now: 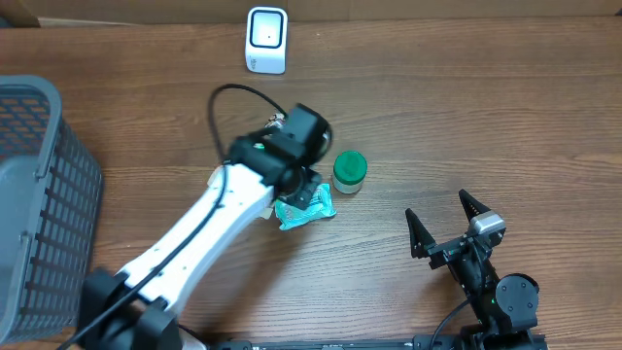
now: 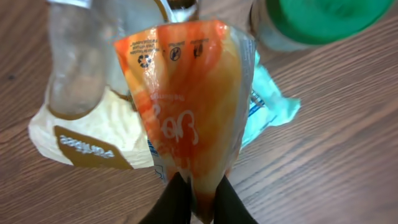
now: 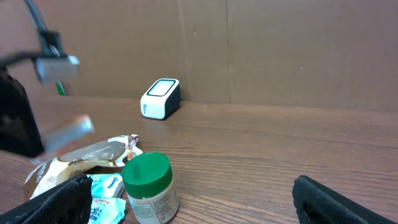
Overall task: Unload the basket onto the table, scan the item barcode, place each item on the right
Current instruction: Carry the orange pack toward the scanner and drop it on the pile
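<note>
jar (image 1: 349, 171) beside packets (image 1: 309, 209), scanner (image 1: 266, 39) behind (basket (image 1: 58, 194) left)

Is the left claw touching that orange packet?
Touching. The left wrist view shows the left gripper pinching the orange packet by its edge.

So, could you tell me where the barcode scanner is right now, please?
In the overhead view the barcode scanner stands near the far edge of the table, left of centre, well beyond the green-lidded jar.
</note>
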Controlling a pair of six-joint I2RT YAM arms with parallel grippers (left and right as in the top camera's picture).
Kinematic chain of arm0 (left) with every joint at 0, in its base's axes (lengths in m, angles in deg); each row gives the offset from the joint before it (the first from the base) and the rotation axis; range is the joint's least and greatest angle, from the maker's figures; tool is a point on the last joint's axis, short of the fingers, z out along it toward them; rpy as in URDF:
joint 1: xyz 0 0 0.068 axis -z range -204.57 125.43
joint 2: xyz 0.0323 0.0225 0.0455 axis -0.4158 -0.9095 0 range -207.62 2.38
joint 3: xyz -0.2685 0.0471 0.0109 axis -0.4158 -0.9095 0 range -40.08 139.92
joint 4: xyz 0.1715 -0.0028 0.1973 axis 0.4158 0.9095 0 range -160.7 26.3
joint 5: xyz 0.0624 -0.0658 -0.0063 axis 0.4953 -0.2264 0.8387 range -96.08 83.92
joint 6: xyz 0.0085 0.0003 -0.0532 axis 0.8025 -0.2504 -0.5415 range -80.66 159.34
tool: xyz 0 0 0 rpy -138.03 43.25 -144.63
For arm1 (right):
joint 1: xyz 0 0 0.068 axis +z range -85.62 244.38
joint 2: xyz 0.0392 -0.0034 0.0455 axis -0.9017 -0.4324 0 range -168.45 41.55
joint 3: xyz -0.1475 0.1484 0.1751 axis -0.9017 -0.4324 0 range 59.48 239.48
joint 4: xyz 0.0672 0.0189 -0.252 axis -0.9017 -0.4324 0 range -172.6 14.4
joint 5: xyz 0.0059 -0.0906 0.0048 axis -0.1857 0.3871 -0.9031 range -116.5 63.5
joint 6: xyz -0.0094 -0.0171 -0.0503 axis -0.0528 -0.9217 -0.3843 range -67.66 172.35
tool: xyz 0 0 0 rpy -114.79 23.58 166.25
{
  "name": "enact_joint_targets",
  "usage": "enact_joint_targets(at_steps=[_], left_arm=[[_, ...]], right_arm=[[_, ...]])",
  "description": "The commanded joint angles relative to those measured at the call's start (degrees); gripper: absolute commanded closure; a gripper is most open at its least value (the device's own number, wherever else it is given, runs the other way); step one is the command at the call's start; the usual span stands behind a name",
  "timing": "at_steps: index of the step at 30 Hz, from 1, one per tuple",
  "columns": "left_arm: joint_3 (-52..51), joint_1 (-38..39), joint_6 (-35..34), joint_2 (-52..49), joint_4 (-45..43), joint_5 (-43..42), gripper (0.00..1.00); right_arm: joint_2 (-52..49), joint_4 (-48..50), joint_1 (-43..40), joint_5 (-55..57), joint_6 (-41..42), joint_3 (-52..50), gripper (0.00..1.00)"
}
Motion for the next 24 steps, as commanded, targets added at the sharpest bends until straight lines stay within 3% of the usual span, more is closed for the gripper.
enact_joint_targets(at_steps=[1,5,6,9,10,11,18,24], left_arm=[[0.13,1.68,0.28,-4.42,0.09,4.33,0.91],[0.13,2.36,-1.57,-7.76,0.13,4.17,0.90],[0.13,2.36,-2.25,-8.20,0.11,4.17,0.86],[0.13,2.32,-5.01,-8.81,0.09,4.15,0.50],[0.20,2.25,-5.33,-8.68,-0.09,4.13,0.32],[0.42,2.25,-5.33,-8.66,-0.04,4.13,0.28],[5.92,1.25,-6.10,-5.35,1.18,2.69,0.13],[13.18,-4.46,-6.10,-0.50,5.81,-0.44,0.02]], right_arm=[[0.57,0.35,0.11,-0.22,0.00,-0.59,0.00],[0.57,0.33,0.11,-0.22,0.00,-0.59,0.00],[0.57,0.33,0.11,-0.24,0.00,-0.59,0.00],[0.57,0.35,0.11,-0.24,0.00,-0.59,0.00],[0.57,0.33,0.11,-0.22,0.00,-0.59,0.00],[0.57,0.33,0.11,-0.22,0.00,-0.59,0.00],[0.57,0.33,0.11,-0.22,0.00,-0.59,0.00],[0.57,0.33,0.11,-0.24,0.00,-0.59,0.00]])
